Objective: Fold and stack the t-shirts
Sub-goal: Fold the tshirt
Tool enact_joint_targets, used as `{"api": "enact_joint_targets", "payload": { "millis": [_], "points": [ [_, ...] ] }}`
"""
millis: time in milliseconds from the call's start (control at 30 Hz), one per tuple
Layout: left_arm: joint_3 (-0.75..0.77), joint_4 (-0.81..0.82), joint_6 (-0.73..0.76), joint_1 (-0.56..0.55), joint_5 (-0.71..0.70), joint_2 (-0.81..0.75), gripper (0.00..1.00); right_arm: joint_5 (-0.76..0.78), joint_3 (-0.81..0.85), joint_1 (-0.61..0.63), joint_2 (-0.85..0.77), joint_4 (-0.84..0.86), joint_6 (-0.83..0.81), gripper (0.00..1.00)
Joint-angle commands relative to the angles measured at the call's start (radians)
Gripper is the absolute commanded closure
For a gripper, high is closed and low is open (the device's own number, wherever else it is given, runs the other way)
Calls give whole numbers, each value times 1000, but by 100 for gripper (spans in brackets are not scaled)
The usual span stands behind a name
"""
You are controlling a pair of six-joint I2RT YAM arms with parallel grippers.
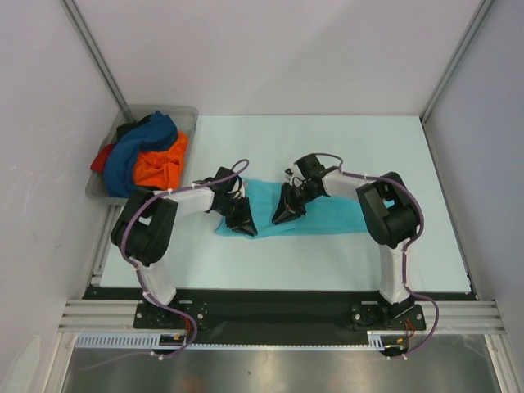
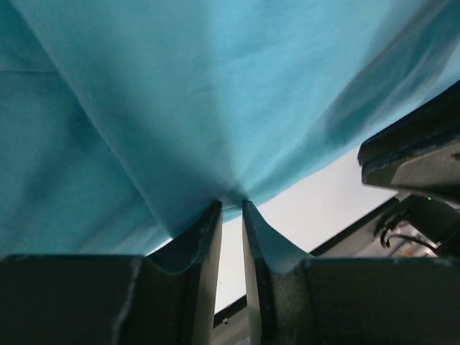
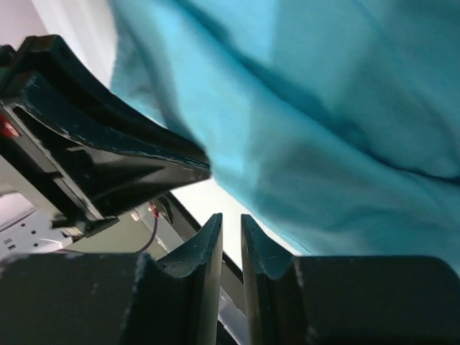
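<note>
A turquoise t-shirt (image 1: 327,214) lies bunched in a strip across the middle of the table. My left gripper (image 1: 246,228) is at its left end. In the left wrist view my left gripper (image 2: 231,204) is shut on an edge of the turquoise cloth (image 2: 215,93), which pulls into a point at the tips. My right gripper (image 1: 286,214) is close by, over the shirt's middle. In the right wrist view my right gripper (image 3: 230,217) has its jaws nearly together with nothing between them, and the cloth (image 3: 345,108) hangs just to the right of the fingers.
A grey tray (image 1: 176,110) at the back left holds a dark blue shirt (image 1: 135,155), an orange shirt (image 1: 160,168) and a red one (image 1: 102,157). The two grippers are very near each other. Walls enclose the table on the left, back and right.
</note>
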Motion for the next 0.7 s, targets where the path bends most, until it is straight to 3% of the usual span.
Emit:
{"api": "enact_joint_targets", "payload": {
  "millis": [0,233,433,533,567,667],
  "points": [
    [-28,1,39,17,-59,20,76,-9,-41,-33,1,4,-40,79],
    [-36,-72,79,20,-171,-81,74,70,-139,-128,-70,-63,-131,79],
    [36,-149,81,20,-223,-218,61,113,-136,-154,-117,-122,-186,78],
    [65,-139,96,20,-183,-210,49,109,-136,-150,-147,-109,-179,68],
    [70,-139,99,21,-171,-196,48,106,-136,-153,-151,-103,-179,61],
    [87,-146,99,23,-139,-129,49,110,-127,-161,-147,-100,-180,54]
  ]
}}
